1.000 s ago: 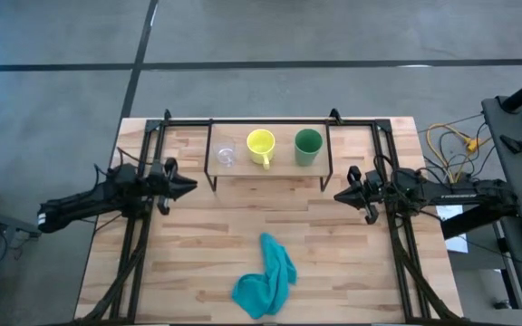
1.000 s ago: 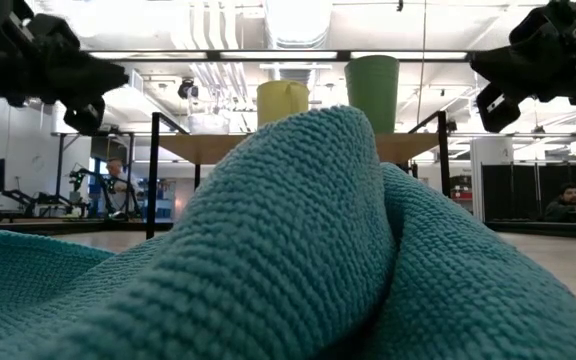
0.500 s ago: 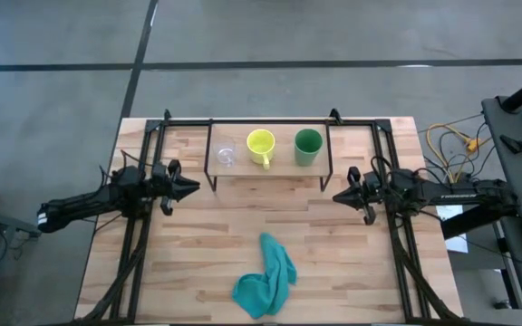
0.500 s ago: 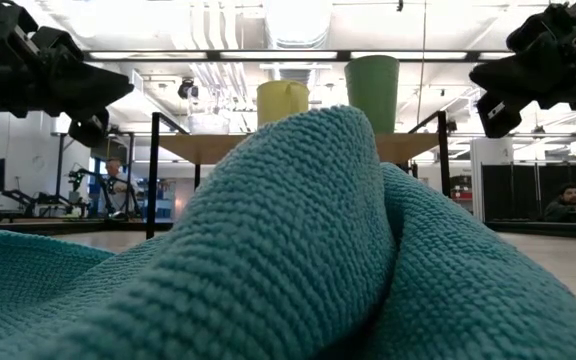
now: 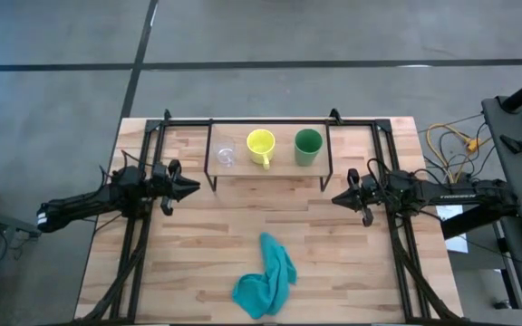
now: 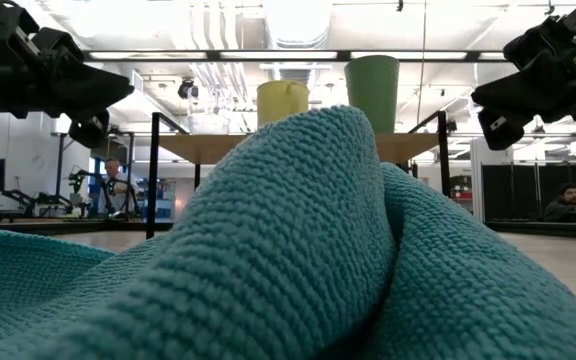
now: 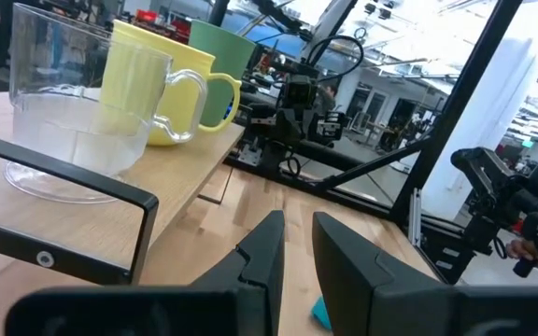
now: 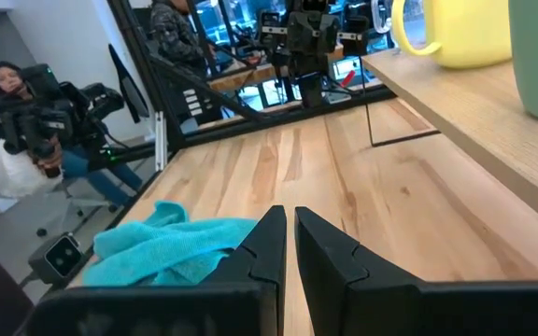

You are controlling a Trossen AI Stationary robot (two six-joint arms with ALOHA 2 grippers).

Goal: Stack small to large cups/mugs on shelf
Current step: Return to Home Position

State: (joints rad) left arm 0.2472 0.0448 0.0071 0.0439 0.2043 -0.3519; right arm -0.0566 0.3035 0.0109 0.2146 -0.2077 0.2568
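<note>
On the shelf [image 5: 270,170] at the table's far side three vessels stand upright in a row on their bases: the clear glass cup [image 5: 226,155] to the left, the yellow mug [image 5: 261,145] in the middle, the green cup [image 5: 308,145] to the right. My left gripper [image 5: 195,187] hovers slightly open just left of the shelf's near left leg, pointing right. In its wrist view, the left gripper [image 7: 297,233] points past the glass cup [image 7: 73,121] and the yellow mug [image 7: 148,84]. My right gripper [image 5: 333,198] hovers shut off the shelf's near right corner, pointing left.
A crumpled teal cloth [image 5: 265,276] lies on the table's near middle and fills most of the low view. A black frame runs round the table behind and beside the shelf. Bare wood lies between the two grippers in front of the shelf. People sit in the room beyond.
My right gripper has drifted slightly lower. My left gripper edged a little lower, then held still. The cups and the cloth have stayed put.
</note>
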